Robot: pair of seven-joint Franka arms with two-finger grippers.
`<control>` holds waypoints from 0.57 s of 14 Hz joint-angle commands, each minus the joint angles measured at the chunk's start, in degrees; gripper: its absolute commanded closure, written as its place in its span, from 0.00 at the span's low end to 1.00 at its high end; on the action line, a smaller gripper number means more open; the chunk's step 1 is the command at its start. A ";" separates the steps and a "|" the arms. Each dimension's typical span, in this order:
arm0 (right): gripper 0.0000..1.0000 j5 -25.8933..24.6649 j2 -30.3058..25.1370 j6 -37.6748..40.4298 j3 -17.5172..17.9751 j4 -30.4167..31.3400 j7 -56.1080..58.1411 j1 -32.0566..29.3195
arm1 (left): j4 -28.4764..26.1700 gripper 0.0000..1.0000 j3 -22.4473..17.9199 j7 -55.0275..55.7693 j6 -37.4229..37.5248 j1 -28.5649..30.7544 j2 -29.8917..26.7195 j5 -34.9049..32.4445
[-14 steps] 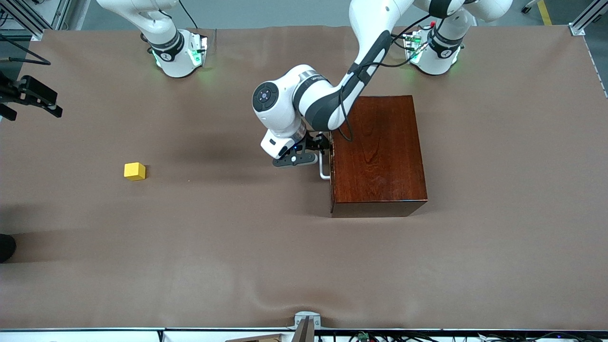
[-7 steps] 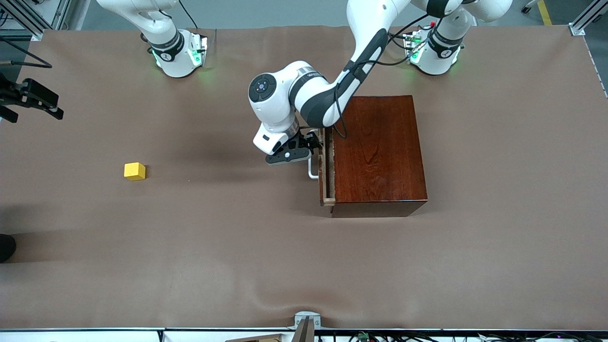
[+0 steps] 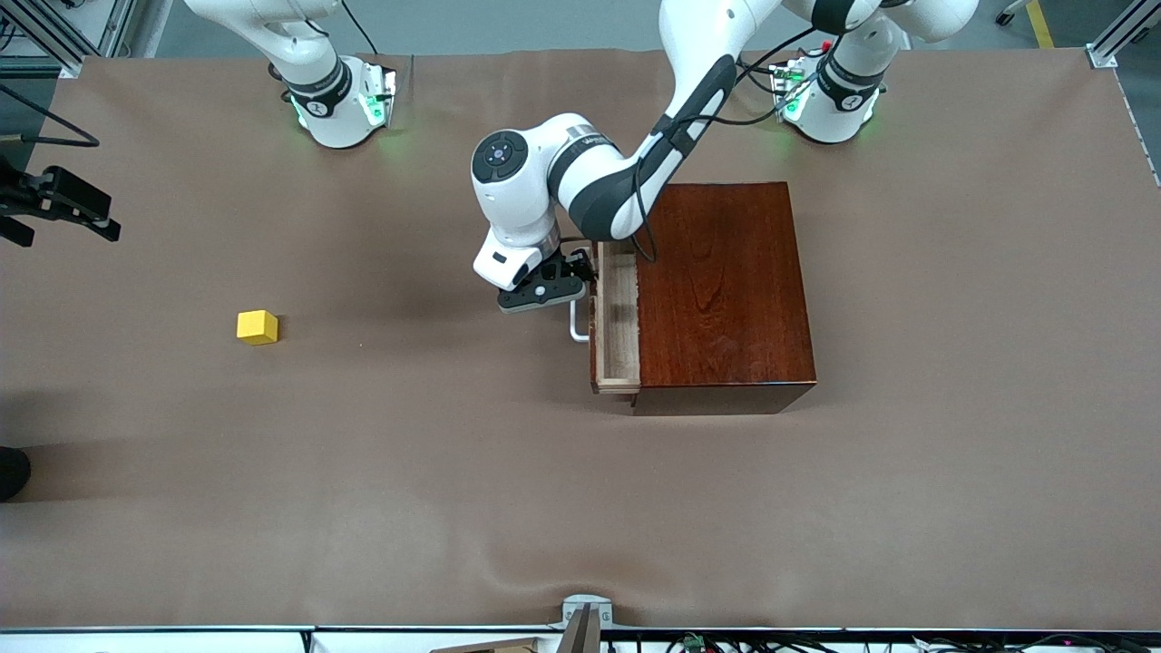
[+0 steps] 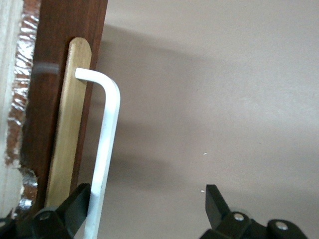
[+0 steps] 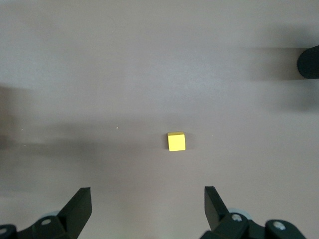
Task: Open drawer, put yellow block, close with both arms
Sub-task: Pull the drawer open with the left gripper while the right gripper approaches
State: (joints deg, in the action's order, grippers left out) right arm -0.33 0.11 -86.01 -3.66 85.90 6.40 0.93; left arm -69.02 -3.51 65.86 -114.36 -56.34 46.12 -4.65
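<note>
The dark wooden box (image 3: 721, 290) stands mid-table with its drawer (image 3: 617, 317) pulled partly out, showing the pale tray. My left gripper (image 3: 580, 277) is at the white handle (image 3: 575, 325). In the left wrist view the left gripper (image 4: 147, 194) is open, and one finger (image 4: 75, 204) is hooked between the handle (image 4: 107, 149) and the drawer front (image 4: 65, 50). The yellow block (image 3: 257, 327) lies on the table toward the right arm's end. My right gripper (image 3: 63, 201) hangs open over that end, with the block (image 5: 176, 142) below it and ahead of its fingertips (image 5: 148, 194).
Brown paper covers the table (image 3: 453, 472). A dark round object (image 3: 11, 472) sits at the table's edge at the right arm's end, nearer to the front camera than the block. A metal bracket (image 3: 585, 612) is at the near edge.
The drawer has slid out of the box toward the right arm's end, from shut to partly open, with the left gripper moving along at the handle. The right gripper shifted slightly.
</note>
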 commanded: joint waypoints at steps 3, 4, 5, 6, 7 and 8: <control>0.00 -1.17 1.83 0.32 0.49 -1.62 0.19 -1.19 | 2.22 0.00 0.78 3.23 -4.20 -0.53 2.30 1.04; 0.00 -1.08 2.61 0.23 0.49 -1.62 0.19 -1.10 | 2.31 0.00 0.78 3.23 -4.29 -0.53 2.39 1.13; 0.00 -1.25 3.23 -0.03 0.58 -1.62 0.19 -0.93 | 2.31 0.00 0.78 3.31 -4.99 -0.53 2.31 1.65; 0.00 -1.43 3.58 -1.25 0.58 -1.62 0.10 -0.66 | 2.31 0.00 0.78 3.58 -6.04 -0.53 2.39 2.18; 0.00 -1.17 3.85 -3.44 0.58 -1.62 0.02 -1.10 | 2.31 0.00 0.78 3.84 -6.66 -0.53 2.39 2.27; 0.00 -1.17 3.94 -4.77 0.58 -1.27 0.19 -1.10 | 2.48 0.00 0.78 4.02 -6.84 -0.53 2.57 2.36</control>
State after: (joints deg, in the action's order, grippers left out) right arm -0.38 3.07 -89.36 -3.64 85.89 6.41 0.51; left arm -69.02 -3.12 68.03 -117.92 -56.35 46.38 -3.93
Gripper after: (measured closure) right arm 0.000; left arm 0.000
